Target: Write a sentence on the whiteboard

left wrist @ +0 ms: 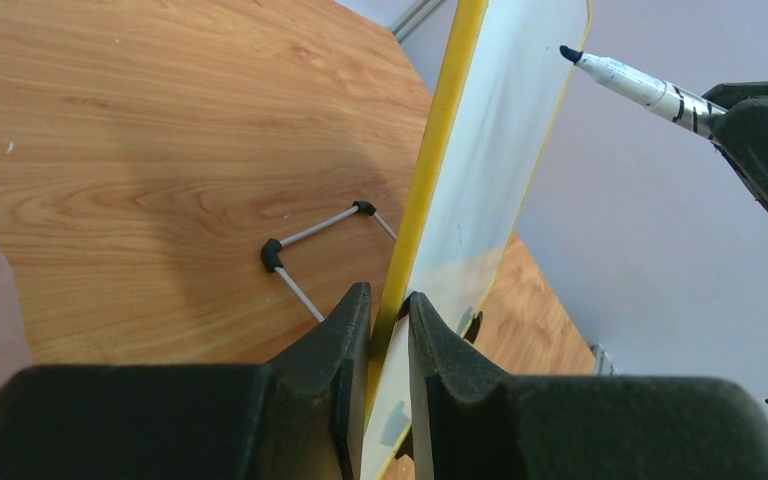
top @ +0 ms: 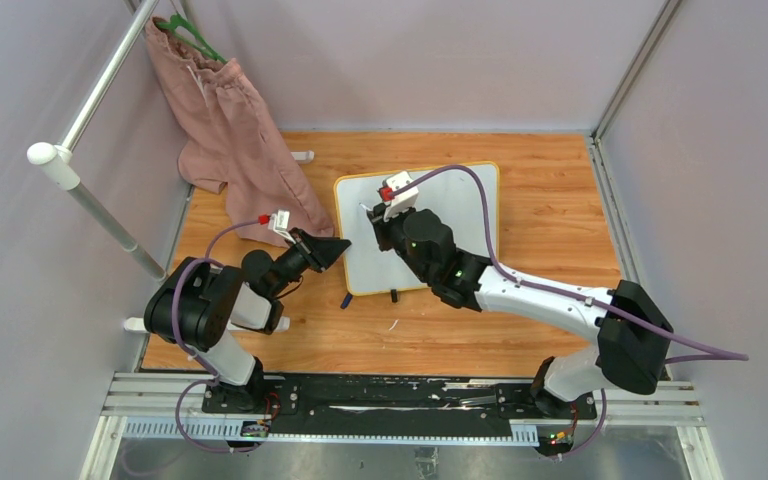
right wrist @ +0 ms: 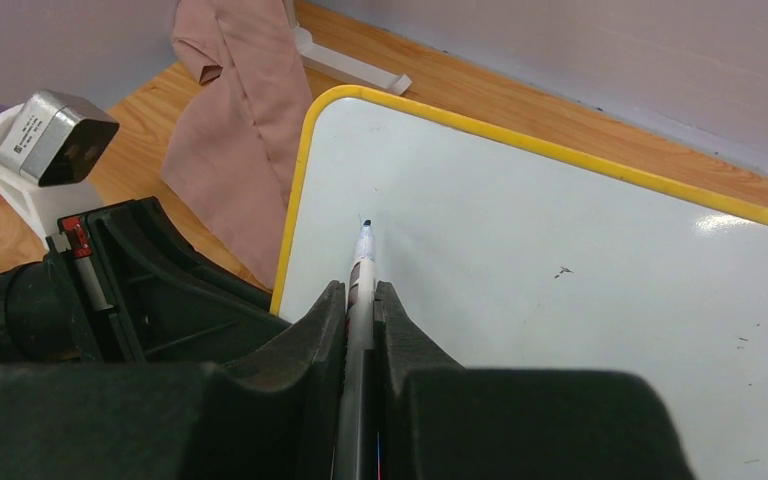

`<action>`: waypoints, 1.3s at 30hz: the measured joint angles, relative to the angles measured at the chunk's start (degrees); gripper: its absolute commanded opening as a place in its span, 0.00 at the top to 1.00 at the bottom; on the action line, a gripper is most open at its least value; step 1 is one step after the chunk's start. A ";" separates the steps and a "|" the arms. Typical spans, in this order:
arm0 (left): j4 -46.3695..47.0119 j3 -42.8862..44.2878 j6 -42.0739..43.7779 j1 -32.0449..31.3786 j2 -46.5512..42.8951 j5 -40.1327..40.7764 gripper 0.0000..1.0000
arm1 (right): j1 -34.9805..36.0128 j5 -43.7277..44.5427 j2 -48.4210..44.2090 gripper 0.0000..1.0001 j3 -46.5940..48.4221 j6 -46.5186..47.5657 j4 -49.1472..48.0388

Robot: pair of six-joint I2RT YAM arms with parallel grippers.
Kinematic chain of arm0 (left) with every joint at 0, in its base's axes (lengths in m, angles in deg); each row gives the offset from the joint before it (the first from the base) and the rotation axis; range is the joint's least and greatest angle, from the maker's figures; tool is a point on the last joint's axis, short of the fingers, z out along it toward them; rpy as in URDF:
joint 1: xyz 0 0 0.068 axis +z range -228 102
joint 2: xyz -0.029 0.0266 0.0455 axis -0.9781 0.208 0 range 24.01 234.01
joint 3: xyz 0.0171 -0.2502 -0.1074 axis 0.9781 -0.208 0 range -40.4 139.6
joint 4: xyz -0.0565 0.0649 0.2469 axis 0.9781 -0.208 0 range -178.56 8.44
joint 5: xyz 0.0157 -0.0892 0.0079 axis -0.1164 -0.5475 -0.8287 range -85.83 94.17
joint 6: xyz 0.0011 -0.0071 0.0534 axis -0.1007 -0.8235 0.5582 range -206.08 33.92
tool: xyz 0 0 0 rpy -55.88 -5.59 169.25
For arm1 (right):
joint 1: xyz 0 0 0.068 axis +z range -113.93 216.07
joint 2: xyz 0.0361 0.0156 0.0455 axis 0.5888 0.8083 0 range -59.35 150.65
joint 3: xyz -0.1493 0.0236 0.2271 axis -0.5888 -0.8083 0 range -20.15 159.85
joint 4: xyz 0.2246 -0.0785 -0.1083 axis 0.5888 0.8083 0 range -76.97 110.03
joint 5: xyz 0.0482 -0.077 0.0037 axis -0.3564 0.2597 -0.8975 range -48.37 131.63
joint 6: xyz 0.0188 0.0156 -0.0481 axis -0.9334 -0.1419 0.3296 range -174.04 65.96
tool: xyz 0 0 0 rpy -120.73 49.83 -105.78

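Note:
The whiteboard (top: 460,210), white with a yellow frame, lies tilted on the wooden table in the top view. My left gripper (top: 342,247) is shut on the whiteboard's left edge (left wrist: 430,190), the yellow frame between its fingers. My right gripper (top: 378,222) is shut on a marker (right wrist: 362,275) with a dark blue tip. The tip is close over the board's upper left area (right wrist: 520,260); I cannot tell whether it touches. The marker also shows in the left wrist view (left wrist: 630,85). No sentence shows on the board, only a tiny dark speck (right wrist: 562,271).
A pink garment (top: 230,130) hangs on a green hanger from a rail at the back left and drapes onto the table. A white bracket (right wrist: 345,65) lies behind the board. The board's wire stand with black feet (left wrist: 305,245) rests on the table.

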 measured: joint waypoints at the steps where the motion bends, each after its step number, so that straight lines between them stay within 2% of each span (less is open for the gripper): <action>1: 0.02 -0.02 0.02 0.00 -0.02 0.00 0.92 | 0.02 0.00 0.02 1.00 0.00 0.04 -0.26; 11: 0.13 -0.17 0.92 -0.02 -0.11 0.02 1.00 | 0.52 0.31 0.07 1.00 -0.07 0.87 -1.33; 21: 0.11 -0.44 1.33 -0.07 -0.66 0.15 1.00 | 0.61 0.66 -2.51 1.00 -4.61 1.01 -1.77; 39: 0.11 -1.18 2.45 -0.33 -2.05 0.17 1.00 | 0.70 -0.28 0.50 1.00 -1.81 1.51 -3.91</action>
